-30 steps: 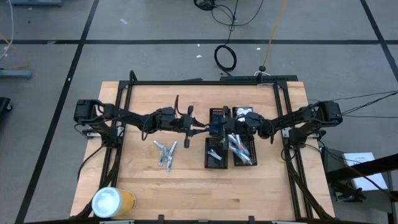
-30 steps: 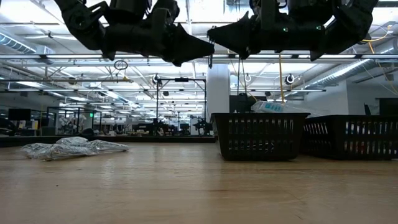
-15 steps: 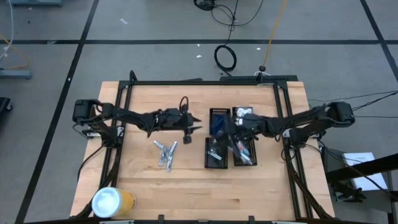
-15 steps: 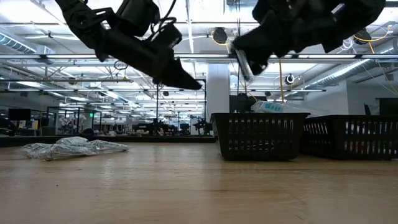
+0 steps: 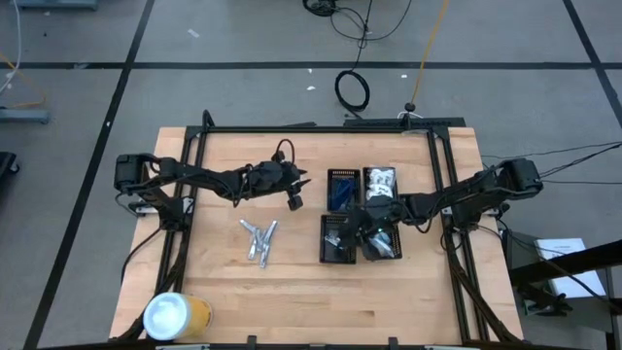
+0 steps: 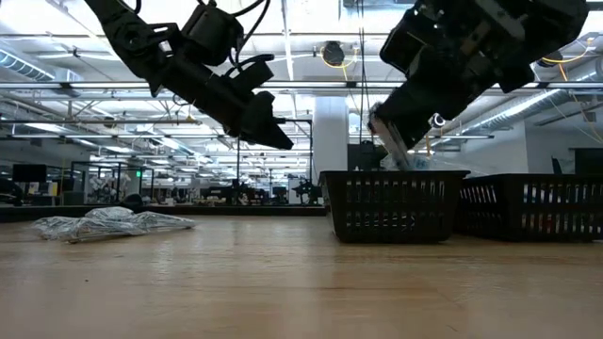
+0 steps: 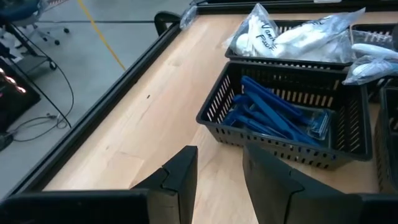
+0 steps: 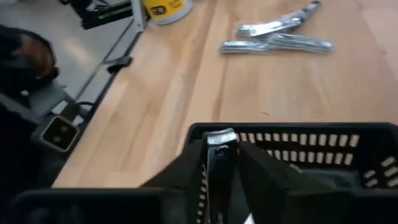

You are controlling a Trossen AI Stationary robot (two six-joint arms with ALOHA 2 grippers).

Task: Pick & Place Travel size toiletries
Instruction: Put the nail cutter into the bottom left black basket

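Little is legible — the clear-white packet in the tray toward the surface's far edge carries dark script lettering, too blurred to read. The yellow cylinder bears a dark label, also unreadable.

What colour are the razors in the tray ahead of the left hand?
Blue razors, clearest in the left wrist view.

The table is pale, matt planked wood, the trays are black plastic mesh, the razors smooth blue plastic, and the loose sachets crinkly, shiny silver foil.
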